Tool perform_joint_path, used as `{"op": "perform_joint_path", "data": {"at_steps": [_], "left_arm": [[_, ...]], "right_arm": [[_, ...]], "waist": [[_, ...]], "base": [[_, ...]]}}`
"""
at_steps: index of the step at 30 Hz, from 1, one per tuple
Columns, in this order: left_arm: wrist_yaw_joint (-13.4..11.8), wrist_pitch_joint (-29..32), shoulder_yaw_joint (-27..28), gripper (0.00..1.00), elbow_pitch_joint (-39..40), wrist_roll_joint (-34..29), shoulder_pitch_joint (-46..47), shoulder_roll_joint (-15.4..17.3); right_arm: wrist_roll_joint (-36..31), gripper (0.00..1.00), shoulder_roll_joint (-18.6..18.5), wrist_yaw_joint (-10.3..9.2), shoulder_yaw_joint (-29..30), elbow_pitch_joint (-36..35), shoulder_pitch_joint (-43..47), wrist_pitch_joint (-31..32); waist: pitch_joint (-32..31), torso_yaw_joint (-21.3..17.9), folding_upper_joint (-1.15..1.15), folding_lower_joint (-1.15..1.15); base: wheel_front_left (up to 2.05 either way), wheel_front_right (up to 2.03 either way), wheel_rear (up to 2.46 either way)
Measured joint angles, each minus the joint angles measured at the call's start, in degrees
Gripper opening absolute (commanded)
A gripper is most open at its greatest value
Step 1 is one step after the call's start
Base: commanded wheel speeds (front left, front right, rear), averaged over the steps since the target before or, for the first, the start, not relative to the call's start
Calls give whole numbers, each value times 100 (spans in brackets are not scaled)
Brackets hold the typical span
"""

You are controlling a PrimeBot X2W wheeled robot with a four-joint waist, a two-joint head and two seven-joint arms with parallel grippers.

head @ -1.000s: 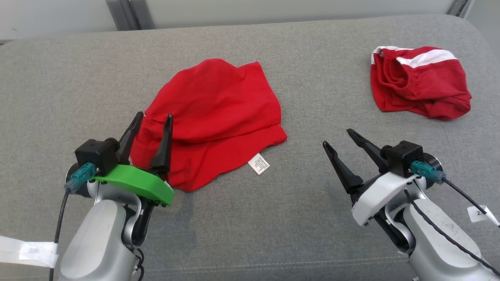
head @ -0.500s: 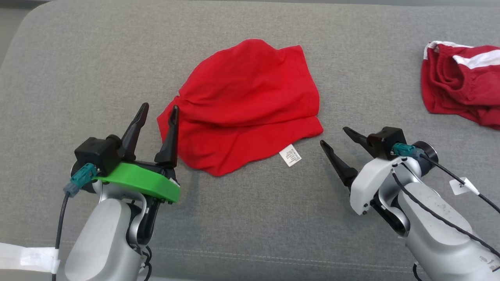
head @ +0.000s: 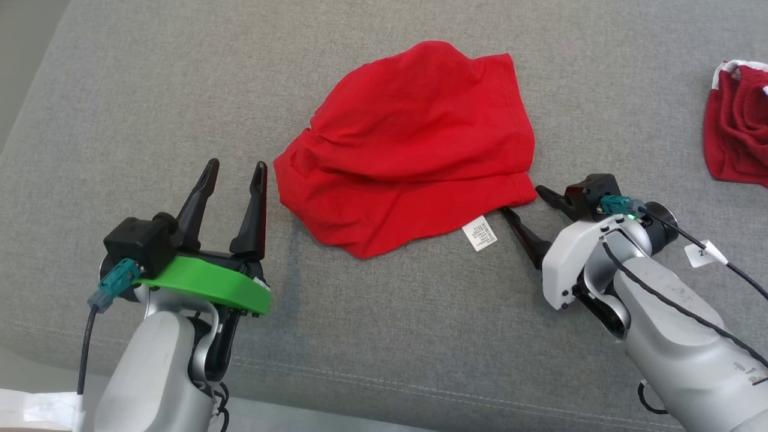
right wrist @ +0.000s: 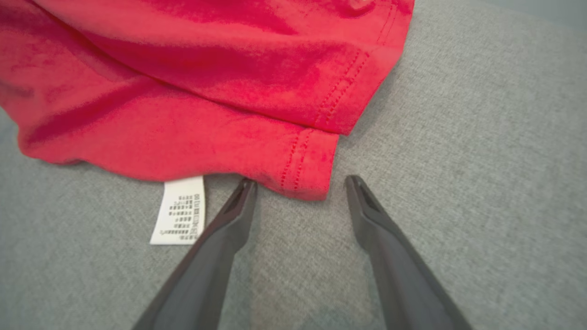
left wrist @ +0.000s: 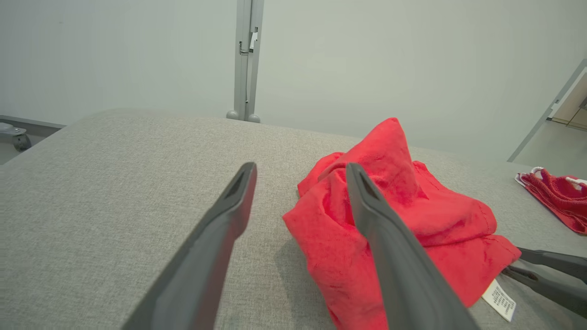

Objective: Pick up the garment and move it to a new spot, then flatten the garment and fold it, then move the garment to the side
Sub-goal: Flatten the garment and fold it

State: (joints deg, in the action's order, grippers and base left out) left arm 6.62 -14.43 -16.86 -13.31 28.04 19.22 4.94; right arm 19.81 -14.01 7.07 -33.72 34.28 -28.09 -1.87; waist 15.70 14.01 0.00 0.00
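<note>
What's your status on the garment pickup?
Left gripper open, beside garment. Right gripper open, at its hem corner by the label. Garment rumpled, ungripped. Second red garment far right, not in the way.

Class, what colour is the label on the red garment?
The small fabric label is white with dark print; clearest in right wrist view.

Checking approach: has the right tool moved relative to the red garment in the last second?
Yes. The right tool has moved left, up to the red garment's hem corner beside the white label, jaws open.
</note>
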Motion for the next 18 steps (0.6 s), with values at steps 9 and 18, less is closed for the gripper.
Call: {"op": "perform_joint_path", "data": {"at_steps": [9,18], "left_arm": [[1,0,76,100,47,-26,-117,-8],[20,0,127,100,-182,-67,-341,-7]], "right_arm": [[93,0,93,0,-248,294,-259,-32],[263,0,226,5,-483,392,-309,-403]], "waist": [[24,41,0,0],[-129,-35,0,0]], "base": [[0,0,0],[0,0,0]]}}
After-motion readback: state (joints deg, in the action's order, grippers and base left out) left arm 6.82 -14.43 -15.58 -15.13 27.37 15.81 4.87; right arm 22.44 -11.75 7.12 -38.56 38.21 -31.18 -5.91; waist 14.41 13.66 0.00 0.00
